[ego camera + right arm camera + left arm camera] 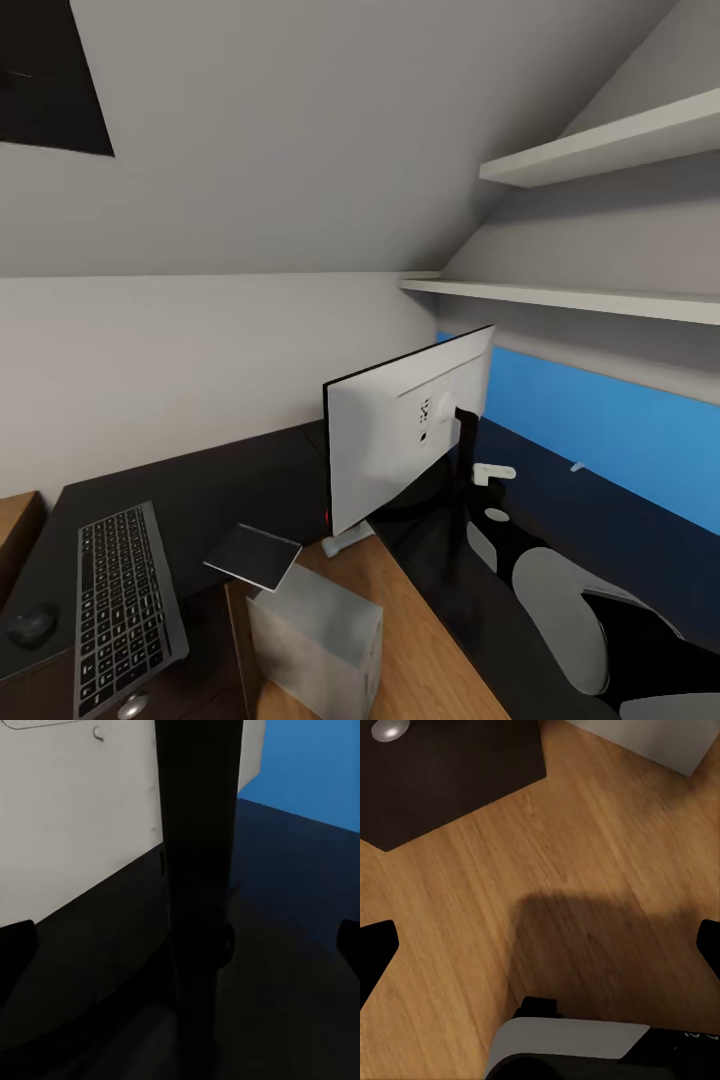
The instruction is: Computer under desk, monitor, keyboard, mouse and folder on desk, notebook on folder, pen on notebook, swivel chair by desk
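Note:
The monitor (400, 445) stands on the black desk (230, 480), its white back toward me. My right gripper (468, 450) reaches behind it; in the right wrist view the gripper (180, 945) is open, with the monitor's black stand (196, 870) ahead between the wide-spread fingers. The keyboard (125, 610) lies on the desk's left part with the mouse (32, 625) beside it. The grey notebook (255, 555) rests at the desk's edge. Below it, the light-grey computer (315, 635) sits on the wooden floor. My left gripper (540, 945) hangs open over the floor. The swivel chair and the folder are out of view.
A blue back panel (600, 420) runs behind the desk, with two white shelves (600, 150) above it under a sloping ceiling. The desk's drawer front carries a silver knob (390, 729). A tiny white stick-like thing (577, 465) lies near the panel.

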Robot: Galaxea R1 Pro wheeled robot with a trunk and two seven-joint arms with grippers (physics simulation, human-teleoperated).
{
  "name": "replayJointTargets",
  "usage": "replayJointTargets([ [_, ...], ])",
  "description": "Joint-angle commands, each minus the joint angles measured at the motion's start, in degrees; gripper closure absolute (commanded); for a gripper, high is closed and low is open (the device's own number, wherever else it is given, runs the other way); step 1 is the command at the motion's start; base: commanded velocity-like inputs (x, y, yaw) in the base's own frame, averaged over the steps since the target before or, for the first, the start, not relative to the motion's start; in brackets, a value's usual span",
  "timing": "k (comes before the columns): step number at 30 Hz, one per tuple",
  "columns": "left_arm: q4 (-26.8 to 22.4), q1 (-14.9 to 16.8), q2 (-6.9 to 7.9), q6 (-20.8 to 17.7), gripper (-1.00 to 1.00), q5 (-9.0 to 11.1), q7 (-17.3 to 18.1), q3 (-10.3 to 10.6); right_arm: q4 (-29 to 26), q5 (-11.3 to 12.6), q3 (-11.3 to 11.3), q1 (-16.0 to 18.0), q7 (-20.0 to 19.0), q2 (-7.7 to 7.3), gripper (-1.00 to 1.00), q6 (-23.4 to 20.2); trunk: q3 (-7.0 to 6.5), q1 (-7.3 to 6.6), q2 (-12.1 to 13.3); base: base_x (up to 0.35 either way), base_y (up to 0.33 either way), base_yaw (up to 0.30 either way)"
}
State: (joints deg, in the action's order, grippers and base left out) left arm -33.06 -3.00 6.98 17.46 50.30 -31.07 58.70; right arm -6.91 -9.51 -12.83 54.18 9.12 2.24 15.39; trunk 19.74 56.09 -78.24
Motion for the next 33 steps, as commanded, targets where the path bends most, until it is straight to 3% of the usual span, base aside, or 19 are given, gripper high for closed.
replayJointTargets([
  [1,-0.1,0.1,0.07,0.4,-1.00,0.6,-0.3,0.4,0.1,-0.6,-0.4,0.0,0.2,0.02,-1.00,0.2,0.05,0.01,0.0,0.043,-0.040,0.000],
  [22,-0.1,0.1,0.02,0.4,-1.00,0.6,-0.3,0.6,0.0,-0.6,-0.4,0.0,0.2,-0.04,-1.00,0.2,0.05,0.01,0.0,0.075,-0.069,0.000],
  [33,0.6,0.1,-1.02,0.4,-1.00,0.5,-0.2,0.6,0.0,-0.6,-0.4,0.0,0.2,-0.06,-1.00,0.2,0.05,0.01,0.0,0.117,0.000,0.000],
])
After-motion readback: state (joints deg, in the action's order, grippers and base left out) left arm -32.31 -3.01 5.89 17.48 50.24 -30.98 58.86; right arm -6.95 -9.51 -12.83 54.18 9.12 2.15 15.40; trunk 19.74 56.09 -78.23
